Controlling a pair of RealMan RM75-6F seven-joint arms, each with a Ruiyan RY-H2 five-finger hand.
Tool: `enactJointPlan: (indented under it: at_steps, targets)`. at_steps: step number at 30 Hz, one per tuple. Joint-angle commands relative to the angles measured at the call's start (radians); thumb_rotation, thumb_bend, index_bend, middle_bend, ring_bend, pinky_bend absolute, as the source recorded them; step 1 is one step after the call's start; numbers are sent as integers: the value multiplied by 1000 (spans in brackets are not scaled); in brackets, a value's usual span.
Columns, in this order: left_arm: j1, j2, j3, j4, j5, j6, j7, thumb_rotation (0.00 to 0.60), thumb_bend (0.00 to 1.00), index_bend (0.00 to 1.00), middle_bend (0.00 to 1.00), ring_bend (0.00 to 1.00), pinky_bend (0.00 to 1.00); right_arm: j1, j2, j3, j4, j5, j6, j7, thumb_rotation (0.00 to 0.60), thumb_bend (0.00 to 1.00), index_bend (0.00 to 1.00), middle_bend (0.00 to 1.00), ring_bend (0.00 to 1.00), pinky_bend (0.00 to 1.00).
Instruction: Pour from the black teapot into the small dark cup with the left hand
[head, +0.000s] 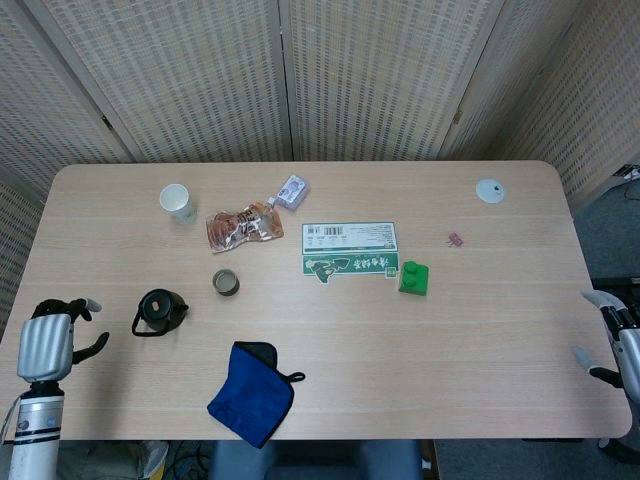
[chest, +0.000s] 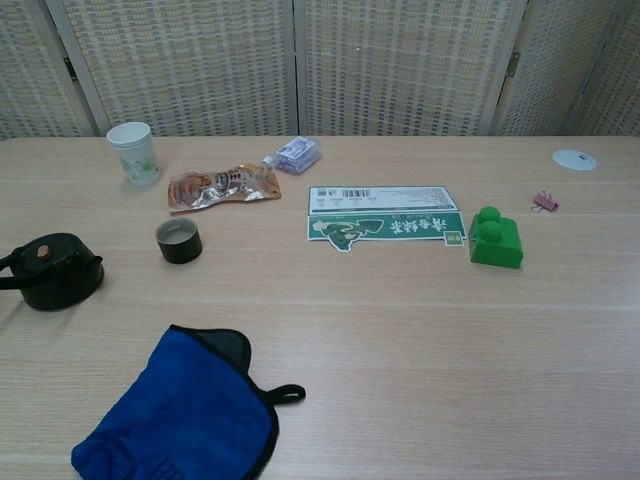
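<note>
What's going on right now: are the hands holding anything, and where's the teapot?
Left hand open, over the table's left end. Right hand open, far right. Teapot upright on the table, untouched, cup just beside it. Nothing between them.

Wooden table (head: 480, 330), black teapot (head: 160, 311), small dark cup (head: 226, 283), blue cloth (head: 250, 391), green block (head: 414, 277)

Before you: pale wood-grain table (head: 480, 300). Black teapot (chest: 50, 270) with a small brown knob on its lid. Small dark cup (chest: 179, 241), olive-grey. White paper cup (chest: 133, 152) with a faint green print. Orange-brown foil pouch (chest: 222, 187). Green-and-white printed card (chest: 387, 213). Bright green block (chest: 496, 237). Royal-blue cloth (chest: 180, 412), black-edged. Silver-grey left hand (head: 45, 345).
</note>
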Motion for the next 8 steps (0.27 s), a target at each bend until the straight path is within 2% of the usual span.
enactJointPlan:
  at_steps: [1, 8]
  targets:
    - [23, 5, 15, -21, 18, 24, 6, 600, 210, 451, 513, 426, 242, 3, -8, -11, -2, -16, -4, 0, 600, 203, 205, 229, 156, 186]
    - [50, 7, 46, -49, 67, 41, 19, 600, 209, 452, 512, 426, 238, 4, -18, -31, -8, -50, -3, -2, 600, 203, 212, 229, 156, 186]
